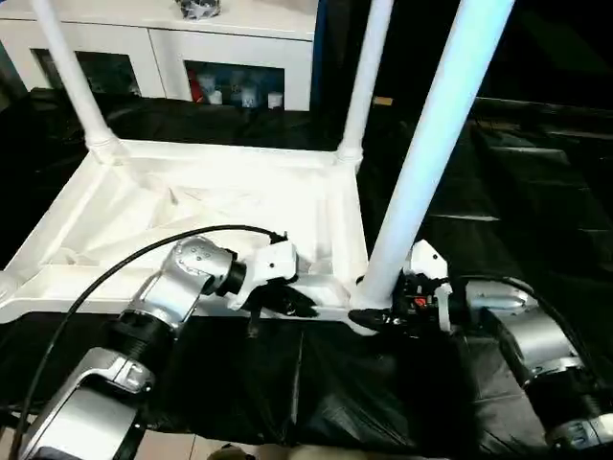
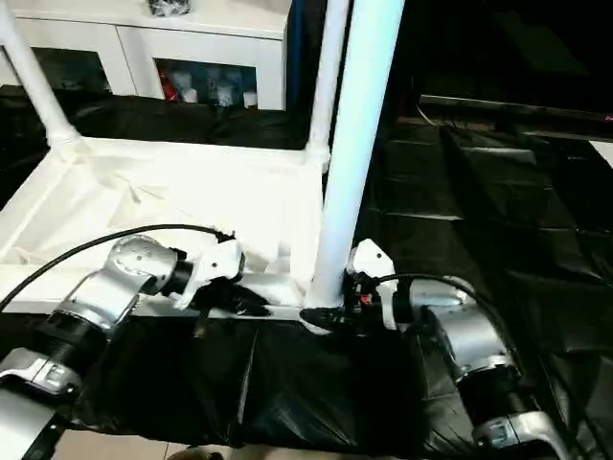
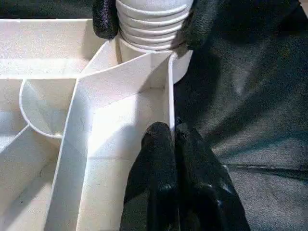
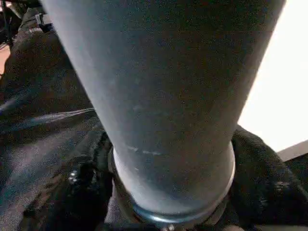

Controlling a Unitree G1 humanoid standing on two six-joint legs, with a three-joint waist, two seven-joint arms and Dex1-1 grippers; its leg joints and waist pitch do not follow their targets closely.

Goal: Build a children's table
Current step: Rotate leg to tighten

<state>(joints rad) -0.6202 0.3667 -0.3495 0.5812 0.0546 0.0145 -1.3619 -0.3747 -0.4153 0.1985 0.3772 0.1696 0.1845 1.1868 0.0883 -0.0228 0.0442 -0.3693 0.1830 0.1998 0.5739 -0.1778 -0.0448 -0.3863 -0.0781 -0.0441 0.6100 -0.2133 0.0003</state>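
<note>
Black fingers of the right gripper (image 1: 383,319) clasp the base of a long tapered white tube leg (image 1: 428,153), upright in the white ribbed tabletop's (image 1: 192,220) lower-centre corner socket; the left gripper (image 3: 174,132), pressed shut, rests just beside.

Smooth white plastic tabletop (image 1: 192,206), ribbed (faintly glossy). Glossy smooth white leg (image 1: 436,144), threaded in ridges at its base between the right fingers (image 3: 105,19). Matt black crinkled cloth (image 1: 536,182) beneath. Brushed silver metal forearms (image 1: 182,283).
</note>
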